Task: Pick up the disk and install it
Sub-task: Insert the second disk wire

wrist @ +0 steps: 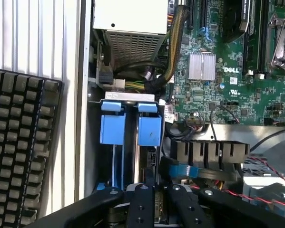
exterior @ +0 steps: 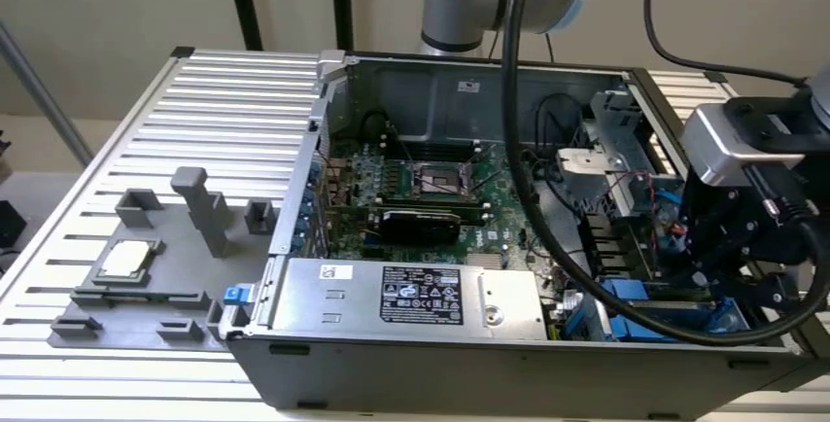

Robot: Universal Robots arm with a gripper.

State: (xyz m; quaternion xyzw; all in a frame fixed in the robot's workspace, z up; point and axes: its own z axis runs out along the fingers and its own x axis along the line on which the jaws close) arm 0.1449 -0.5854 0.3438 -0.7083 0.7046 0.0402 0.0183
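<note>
Claw [wrist: 154, 202] down inside the PC case [exterior: 389, 364], in the drive bay corner. Disk [wrist: 147, 164] sits edge-on in the bay between blue carrier tabs, claw fingers closed around it.

**Inside the Open Tower: A Count**

One open computer case [exterior: 519, 364], one motherboard [wrist: 237, 76], one power supply [exterior: 415, 296]. Two blue drive carriers [wrist: 130, 128] side by side in the bay. One processor chip [exterior: 127, 260] on one grey fixture tray [exterior: 130, 320]. One keyboard [wrist: 18, 152]. One gripper [wrist: 154, 209].
</note>
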